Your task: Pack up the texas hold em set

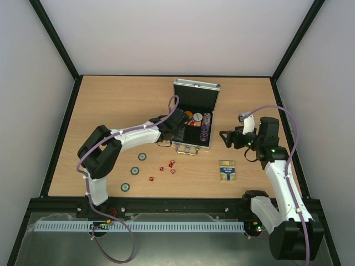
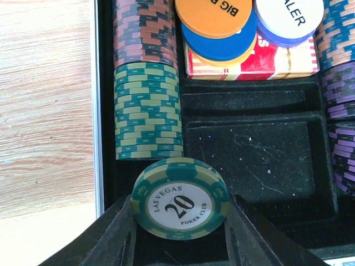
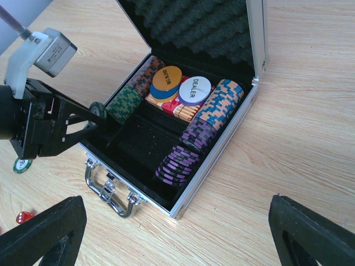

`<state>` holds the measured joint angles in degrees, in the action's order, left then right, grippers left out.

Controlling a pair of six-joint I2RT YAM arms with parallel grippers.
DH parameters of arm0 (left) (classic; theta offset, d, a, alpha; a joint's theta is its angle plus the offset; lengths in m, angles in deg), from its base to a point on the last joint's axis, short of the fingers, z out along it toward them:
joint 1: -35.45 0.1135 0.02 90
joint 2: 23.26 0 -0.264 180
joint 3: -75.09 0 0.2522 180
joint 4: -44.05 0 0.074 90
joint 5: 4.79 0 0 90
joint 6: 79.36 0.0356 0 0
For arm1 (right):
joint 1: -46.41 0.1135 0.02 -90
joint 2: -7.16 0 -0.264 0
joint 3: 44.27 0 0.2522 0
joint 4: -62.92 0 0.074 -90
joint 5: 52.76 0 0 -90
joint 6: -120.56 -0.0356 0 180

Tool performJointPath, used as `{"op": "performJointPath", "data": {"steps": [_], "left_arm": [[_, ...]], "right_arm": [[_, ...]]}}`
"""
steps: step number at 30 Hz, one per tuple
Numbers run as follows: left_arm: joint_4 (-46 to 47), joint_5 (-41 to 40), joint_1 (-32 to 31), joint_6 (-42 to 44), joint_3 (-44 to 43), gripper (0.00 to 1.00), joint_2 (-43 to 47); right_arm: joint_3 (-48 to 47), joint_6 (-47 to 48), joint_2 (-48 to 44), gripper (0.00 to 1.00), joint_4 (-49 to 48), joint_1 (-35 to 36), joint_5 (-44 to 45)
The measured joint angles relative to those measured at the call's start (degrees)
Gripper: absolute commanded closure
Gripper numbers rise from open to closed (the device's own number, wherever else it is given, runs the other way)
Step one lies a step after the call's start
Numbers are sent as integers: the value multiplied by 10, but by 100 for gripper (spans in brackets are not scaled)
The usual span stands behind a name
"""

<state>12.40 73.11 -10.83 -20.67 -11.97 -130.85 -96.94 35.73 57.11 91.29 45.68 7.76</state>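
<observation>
Case (image 1: 197,93) stands open at upper centre of the table (image 1: 111,105), lid upright along its upper edge. Left gripper (image 1: 176,128) is clamped on a green chip (image 2: 180,205) just inside the case's left rim, at the end of the green stack (image 2: 147,111), with a bare black compartment (image 2: 255,160) to its right. Right gripper (image 1: 226,137), jaws wide apart, hovers right of the case. Three loose chips (image 1: 133,170), red dice (image 1: 172,163) and the card box (image 1: 227,170) lie toward the lower table edge

We log a light wood-grain worktop (image 1: 111,100), white enclosure walls (image 1: 177,33), black frame posts (image 1: 56,39) and a white slotted strip (image 1: 138,226) along the near edge.
</observation>
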Motion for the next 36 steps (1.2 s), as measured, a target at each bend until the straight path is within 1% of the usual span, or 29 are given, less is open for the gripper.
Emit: {"op": "performJointPath", "data": {"steps": [19, 23, 27, 34, 36], "left_arm": [[26, 0, 21, -7, 1, 66, -38], [28, -3, 22, -9, -1, 58, -43], [27, -6, 22, -10, -5, 57, -50], [34, -2, 23, -12, -10, 49, -61], [34, 0, 23, -12, -11, 48, -61]], "right_arm": [[0, 0, 6, 9, 0, 0, 0], [0, 0, 7, 9, 0, 0, 0], [0, 0, 8, 9, 0, 0, 0], [0, 0, 12, 9, 0, 0, 0], [0, 0, 12, 9, 0, 0, 0]]}}
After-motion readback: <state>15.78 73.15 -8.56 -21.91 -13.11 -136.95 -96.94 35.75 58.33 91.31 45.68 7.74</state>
